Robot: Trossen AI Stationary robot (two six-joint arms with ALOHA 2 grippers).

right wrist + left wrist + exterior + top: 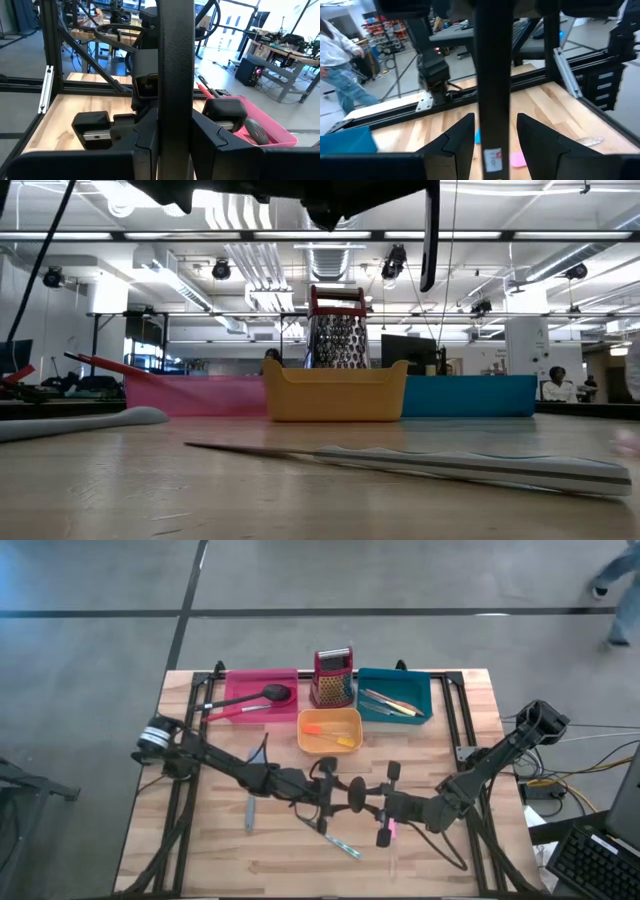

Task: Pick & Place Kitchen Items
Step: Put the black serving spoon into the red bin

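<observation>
A long black utensil (175, 60) stands upright over the table's middle, between my two grippers. My right gripper (374, 804) is shut on it. My left gripper (350, 796) faces it from the table's left. Its fingers (462, 142) stand on either side of the utensil (493, 75) with thin gaps, open. In the low view a black bar (430, 240) hangs from above. A slim knife (345, 848), a grey knife (250, 810) and a pink piece (392, 830) lie flat on the wood. My right gripper pinches the black utensil's straight shaft (175, 117) between its two fingers (150, 137). The fingers come level from the table's right and lie across the shaft. The utensil stands upright, clear of the table. Both its ends run out of the wrist view.
At the far side stand a pink tray (238, 690) with a black spoon (272, 694), a red box grater (333, 678), a teal tray (420, 700) with utensils, and an orange tray (330, 745) with small pieces. Black frame rails (180, 820) run along both table sides.
</observation>
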